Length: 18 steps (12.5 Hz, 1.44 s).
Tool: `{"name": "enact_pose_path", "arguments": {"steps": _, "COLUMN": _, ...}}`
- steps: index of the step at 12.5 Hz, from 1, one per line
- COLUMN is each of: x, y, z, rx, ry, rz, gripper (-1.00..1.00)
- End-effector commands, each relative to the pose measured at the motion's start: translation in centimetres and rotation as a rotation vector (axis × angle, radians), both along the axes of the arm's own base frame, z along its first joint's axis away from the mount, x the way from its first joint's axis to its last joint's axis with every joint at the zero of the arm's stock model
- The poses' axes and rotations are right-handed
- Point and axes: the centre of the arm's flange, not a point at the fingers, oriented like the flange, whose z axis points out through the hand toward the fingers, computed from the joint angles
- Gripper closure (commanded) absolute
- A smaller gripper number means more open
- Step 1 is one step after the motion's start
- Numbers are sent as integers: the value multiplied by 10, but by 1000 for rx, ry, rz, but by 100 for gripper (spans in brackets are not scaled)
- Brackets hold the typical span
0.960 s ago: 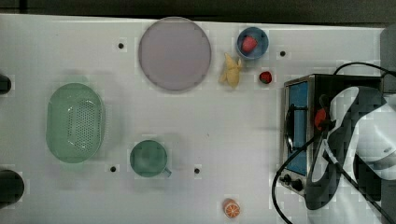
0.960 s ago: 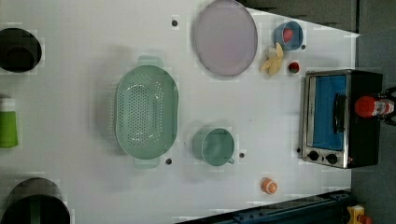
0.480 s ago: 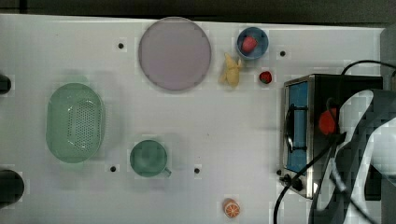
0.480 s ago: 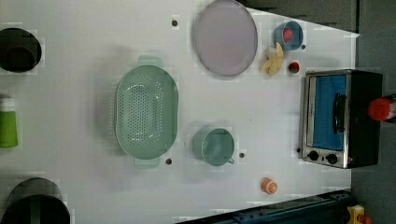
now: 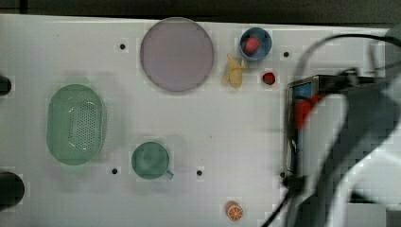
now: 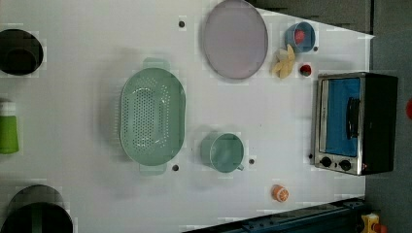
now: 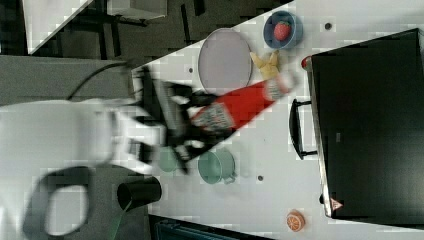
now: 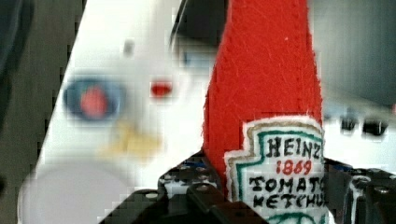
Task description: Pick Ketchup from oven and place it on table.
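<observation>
One ketchup (image 7: 235, 107) bottle, clamped at its labelled base in the gripper (image 7: 187, 125), has lifted off the oven (image 7: 370, 120) roof since a second ago and hangs at the oven's nine o'clock in the right view, above the table (image 7: 270, 155); lowering remains.

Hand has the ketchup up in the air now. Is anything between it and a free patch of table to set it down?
Nothing visible blocks it. The hand holds the ketchup above the table, where bare white surface lies between the oven, the green cup and the grey plate.
</observation>
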Motion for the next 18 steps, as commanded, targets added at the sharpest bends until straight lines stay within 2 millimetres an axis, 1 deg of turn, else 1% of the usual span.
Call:
{"name": "enact_pose_path", "arguments": {"steps": 1, "x": 34, "y": 125, "z": 1, "rx": 22, "ry": 21, "rz": 250, "gripper": -26}}
{"name": "enact_pose_path", "arguments": {"steps": 2, "x": 35, "y": 149, "z": -3, "rx": 25, "ry": 31, "rz": 293, "gripper": -26}}
{"name": "enact_pose_path", "arguments": {"steps": 3, "x": 35, "y": 168, "z": -14, "rx": 27, "ry": 52, "rz": 327, "gripper": -26}}
{"name": "enact_pose_path", "arguments": {"steps": 5, "x": 31, "y": 195, "z": -46, "rx": 40, "ry": 110, "rz": 371, "gripper": -26}}
{"name": "enact_pose_path", "arguments": {"steps": 6, "x": 29, "y": 203, "z": -65, "rx": 44, "ry": 126, "rz": 383, "gripper": -26}}
{"name": "enact_pose_path", "arguments": {"steps": 7, "x": 27, "y": 207, "z": -82, "rx": 42, "ry": 125, "rz": 386, "gripper": -26}}
{"name": "enact_pose_path", "arguments": {"steps": 9, "x": 23, "y": 208, "z": -121, "rx": 35, "ry": 106, "rz": 380, "gripper": -26}}
{"name": "enact_pose_path", "arguments": {"steps": 13, "x": 0, "y": 206, "z": -221, "rx": 34, "ry": 161, "rz": 367, "gripper": -26}}
{"name": "enact_pose_path", "arguments": {"steps": 16, "x": -8, "y": 202, "z": -285, "rx": 18, "ry": 170, "rz": 355, "gripper": -26}}
{"name": "enact_pose_path", "arguments": {"steps": 18, "x": -8, "y": 204, "z": -324, "rx": 7, "ry": 187, "rz": 358, "gripper": -26}}
